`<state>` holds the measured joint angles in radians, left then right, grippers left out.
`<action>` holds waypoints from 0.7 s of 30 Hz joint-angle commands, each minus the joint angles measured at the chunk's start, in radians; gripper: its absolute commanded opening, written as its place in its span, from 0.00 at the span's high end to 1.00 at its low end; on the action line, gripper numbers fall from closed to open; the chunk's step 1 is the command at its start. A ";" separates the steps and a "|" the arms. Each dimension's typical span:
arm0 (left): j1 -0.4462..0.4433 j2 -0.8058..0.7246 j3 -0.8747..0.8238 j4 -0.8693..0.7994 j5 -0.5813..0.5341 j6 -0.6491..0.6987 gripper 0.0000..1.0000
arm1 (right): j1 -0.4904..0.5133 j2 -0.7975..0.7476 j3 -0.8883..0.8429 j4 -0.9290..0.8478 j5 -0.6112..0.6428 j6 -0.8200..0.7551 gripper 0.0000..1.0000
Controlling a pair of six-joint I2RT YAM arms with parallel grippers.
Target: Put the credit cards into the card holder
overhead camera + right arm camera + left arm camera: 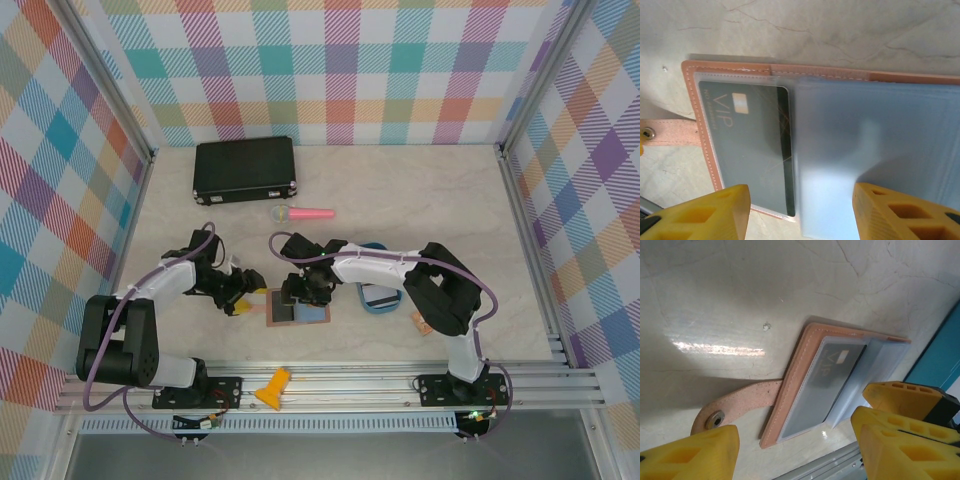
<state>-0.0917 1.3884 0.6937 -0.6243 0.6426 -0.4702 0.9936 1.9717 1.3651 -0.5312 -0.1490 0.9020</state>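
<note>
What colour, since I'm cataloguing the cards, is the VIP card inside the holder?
The VIP card is dark grey, clearest in the right wrist view.

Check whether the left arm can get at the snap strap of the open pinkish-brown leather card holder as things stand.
Probably yes: the left tool hangs open close above the pinkish leather snap strap, with nothing between them.

The card holder (730,67) is pink leather, not shiny, with little stitches along its edge. Inside it are foggy see-through plastic pockets (875,150) and a smooth dark plastic card (750,150). The snap (716,419) on its strap (745,397) is shiny metal. The tabletop (740,300) under it looks like smooth, shiny stone.
</note>
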 commanded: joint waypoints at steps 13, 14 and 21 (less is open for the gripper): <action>-0.016 0.021 -0.029 0.046 -0.025 -0.046 0.36 | -0.006 -0.070 -0.014 -0.032 0.072 -0.028 0.43; -0.016 0.024 -0.030 0.047 -0.027 -0.046 0.36 | -0.006 -0.083 -0.014 -0.058 0.097 -0.030 0.43; -0.022 0.032 -0.031 0.047 -0.056 -0.045 0.36 | -0.029 -0.098 -0.050 -0.056 0.083 -0.037 0.43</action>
<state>-0.0982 1.4147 0.6754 -0.5724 0.6071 -0.5056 0.9764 1.8786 1.3434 -0.5720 -0.0639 0.8829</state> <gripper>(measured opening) 0.636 0.574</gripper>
